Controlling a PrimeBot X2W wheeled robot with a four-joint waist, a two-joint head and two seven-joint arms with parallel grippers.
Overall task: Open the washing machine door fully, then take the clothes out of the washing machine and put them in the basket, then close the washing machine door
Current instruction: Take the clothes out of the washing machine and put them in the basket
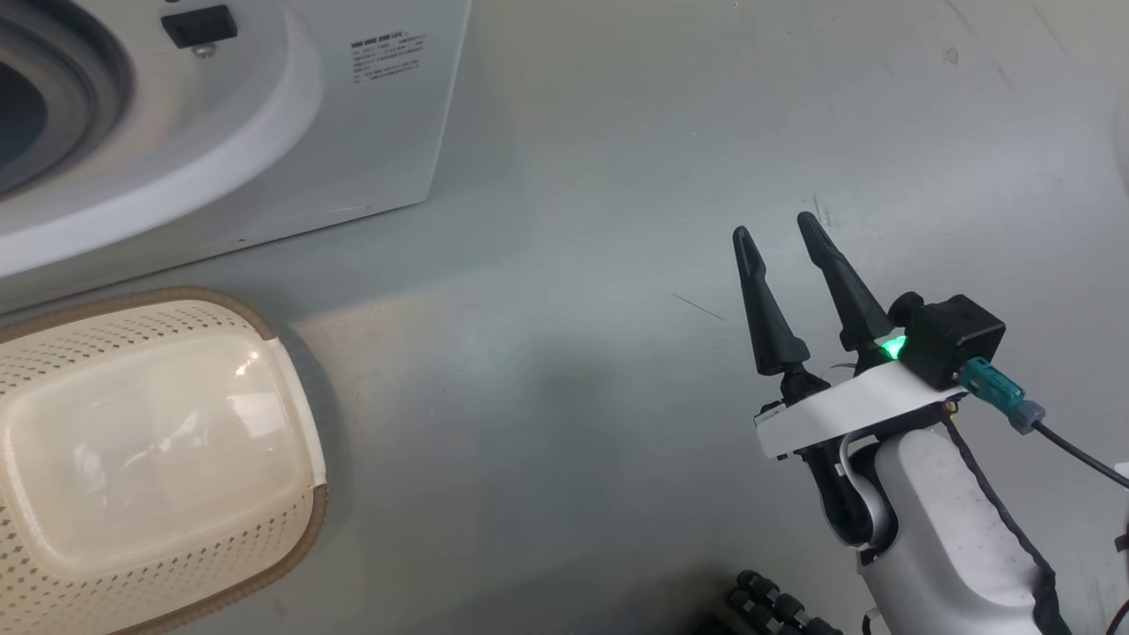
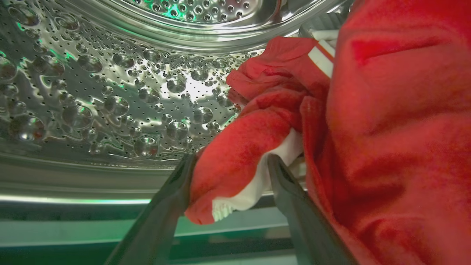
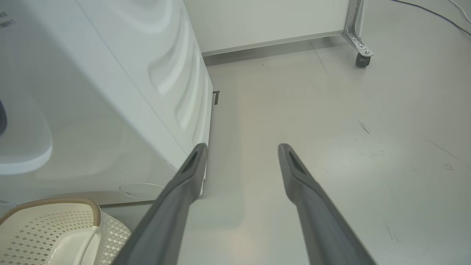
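Your left gripper was inside the washing machine's steel drum, fingers spread wide. A fold of the clothes, red with a white label, sat between the two fingers, not pinched. The rest of the red pile lay on the right of the left wrist view, against the drum wall. Your right gripper was spread too, holding nothing, hanging over the grey floor well right of the washing machine. The basket stood on the floor just in front of the machine, at the head view's lower left. The right wrist view looked along the machine's side panel, with a caster wheel far off.
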